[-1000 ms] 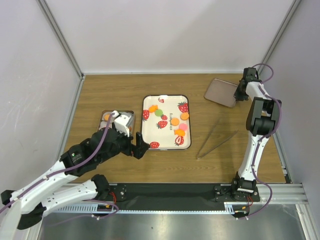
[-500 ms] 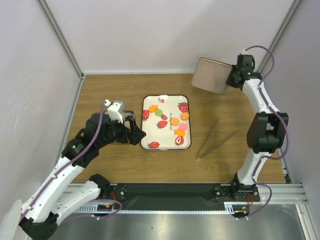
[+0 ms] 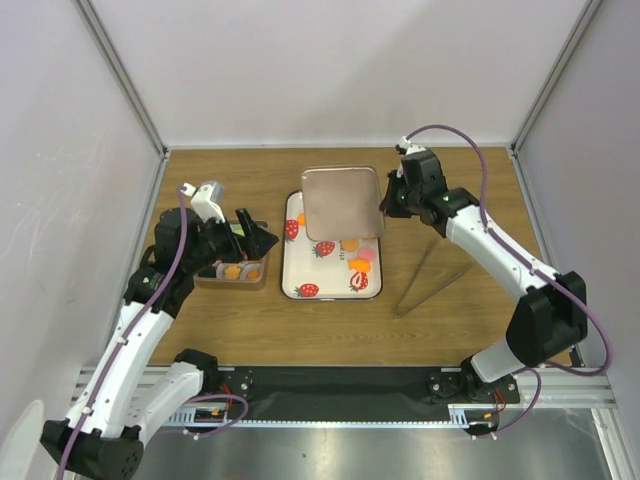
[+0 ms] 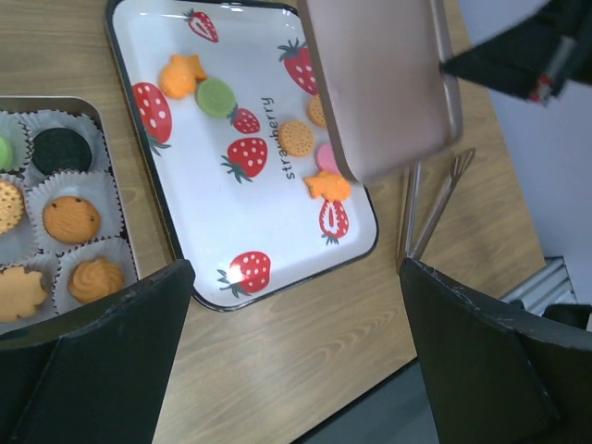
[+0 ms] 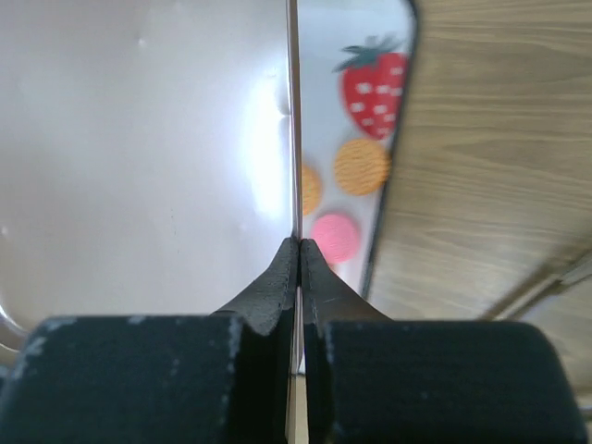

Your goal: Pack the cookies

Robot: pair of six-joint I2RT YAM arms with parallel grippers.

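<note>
1. The right gripper (image 5: 298, 252) has its two fingers pressed tight together on the thin edge of a flat metal lid (image 3: 340, 200), so it is holding the lid.
2. In the top view the lid hangs over the 12 o'clock end of the strawberry-print tray (image 4: 199, 213) and hides part of it.
3. The left gripper (image 3: 252, 230) has its fingers (image 4: 111, 351) spread wide, with nothing between them. It hovers over a tin (image 3: 230, 285).
4. The tin sits just beside the tray, at its 9 o'clock in the top view.
5. Some cookies (image 4: 72, 217) lie in white paper cups inside the tin: dark, tan and orange ones.
6. Others lie loose on the tray: an orange one, a green one, a tan one, a pink one and another orange one.
7. Tongs (image 3: 432, 278) lie on the wooden table (image 3: 330, 330) at the tray's 3 o'clock, apart from it.
</note>
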